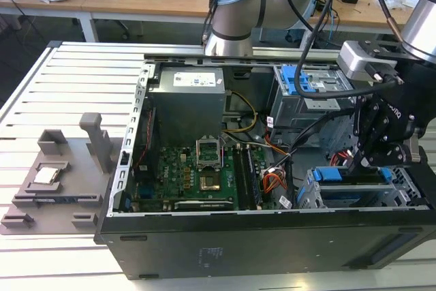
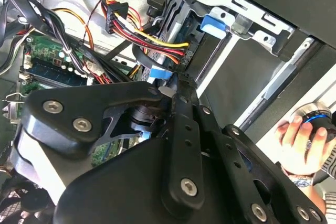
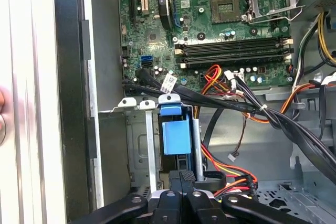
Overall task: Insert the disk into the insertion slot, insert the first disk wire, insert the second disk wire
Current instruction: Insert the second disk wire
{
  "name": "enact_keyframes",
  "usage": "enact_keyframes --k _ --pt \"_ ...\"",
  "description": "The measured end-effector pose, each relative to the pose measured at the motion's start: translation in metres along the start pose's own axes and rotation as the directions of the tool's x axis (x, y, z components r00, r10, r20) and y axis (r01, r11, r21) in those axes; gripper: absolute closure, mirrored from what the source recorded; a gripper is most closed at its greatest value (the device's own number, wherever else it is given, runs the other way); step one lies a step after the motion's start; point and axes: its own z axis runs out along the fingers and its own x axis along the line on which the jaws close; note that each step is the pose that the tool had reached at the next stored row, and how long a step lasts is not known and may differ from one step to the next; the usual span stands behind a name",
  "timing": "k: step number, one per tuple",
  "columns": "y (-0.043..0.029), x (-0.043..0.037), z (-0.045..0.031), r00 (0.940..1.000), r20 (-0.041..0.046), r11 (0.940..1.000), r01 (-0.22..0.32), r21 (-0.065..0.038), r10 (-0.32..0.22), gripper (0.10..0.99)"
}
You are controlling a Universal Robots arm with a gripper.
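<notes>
The disk, its blue carrier (image 1: pixel 349 175) showing, sits inside the insertion slot (image 1: pixel 319 197), the low grey cage at the case's front corner on the exterior view's right. The first wrist view shows the carrier's blue tab (image 3: pixel 176 135) in the cage (image 3: pixel 137 145). My black gripper (image 1: pixel 355 161) hangs right over the disk's inner end. Its fingers (image 3: pixel 173 184) stand pressed together at the disk's back edge. A bundle of red, yellow and black wires (image 2: pixel 157 38) runs to the same edge.
The open case (image 1: pixel 225 250) holds the motherboard (image 1: pixel 197 175), a grey power supply (image 1: pixel 187 103) and a taller cage with a blue bracket (image 1: pixel 306 80). Black cables (image 3: pixel 252 109) cross beside the slot. A hand (image 2: pixel 299 135) grips a knob outside the case. A grey fixture (image 1: pixel 61 175) lies on the table.
</notes>
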Motion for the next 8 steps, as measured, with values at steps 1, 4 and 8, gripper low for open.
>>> enact_keyframes --k 1,4,8 --pt "0.0000 0.0000 0.0001 1.0000 0.0002 1.0000 0.000 0.000 0.000 0.973" --pt "0.0000 0.0000 0.0000 1.0000 -0.0001 1.0000 0.000 0.000 0.000 0.871" --pt "0.0008 0.0017 -0.0163 1.0000 0.0006 1.0000 0.000 0.000 0.000 0.871"
